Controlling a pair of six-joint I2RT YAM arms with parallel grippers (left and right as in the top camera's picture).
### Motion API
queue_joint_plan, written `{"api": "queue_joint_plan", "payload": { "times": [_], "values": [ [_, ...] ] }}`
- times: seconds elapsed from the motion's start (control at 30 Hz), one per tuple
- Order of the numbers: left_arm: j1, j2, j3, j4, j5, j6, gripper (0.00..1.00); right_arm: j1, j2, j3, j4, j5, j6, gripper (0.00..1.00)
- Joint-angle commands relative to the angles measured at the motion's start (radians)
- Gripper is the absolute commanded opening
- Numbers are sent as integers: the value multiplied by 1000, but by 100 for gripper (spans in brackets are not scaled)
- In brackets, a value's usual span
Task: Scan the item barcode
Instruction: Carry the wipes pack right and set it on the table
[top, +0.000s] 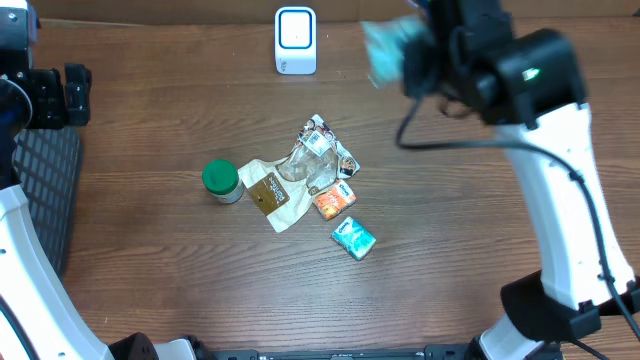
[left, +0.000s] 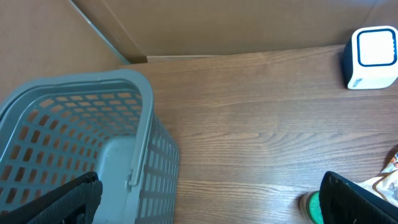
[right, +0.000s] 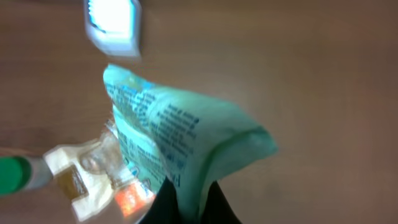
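Item under test: a soft teal packet (right: 186, 137) of printed film, held off the counter (top: 150, 260) in the upper right of the overhead view, just right of the white scanner (top: 296, 40). Right fingers (right: 163, 202) are clamped on its lower edge; the body sags and creases. Judged light, limp and somewhat slick: grip a sealed edge and keep the printed face clear. Left fingers (left: 68, 199) stand wide apart, empty, above the grey basket (left: 74, 137).
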Motion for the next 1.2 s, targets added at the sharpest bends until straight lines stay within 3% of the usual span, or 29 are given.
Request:
{"api": "queue_joint_plan", "payload": {
  "times": [0.0,0.23,0.57,0.87,0.9,0.97,1.03,1.17],
  "values": [
    [5,-1,3,1,3,15,100,-157,30,-39,-109,-121,245,4],
    [5,-1,3,1,3,15,100,-401,35,-324,-27,-291,199,4],
    [5,-1,3,1,3,15,100,-611,35,-857,422,-432,197,4],
    [5,-1,3,1,3,15,99,-690,35,-1018,580,-427,201,4],
    [5,-1,3,0,3,15,100,-695,35,-1021,588,-427,201,8],
    [5,-1,3,0,3,15,99,-700,35,-1020,591,-427,199,35],
    [5,-1,3,1,3,15,100,-700,35,-1018,587,-428,167,53],
    [5,-1,3,1,3,15,100,-701,35,-962,515,-428,128,58]
  ]
}}
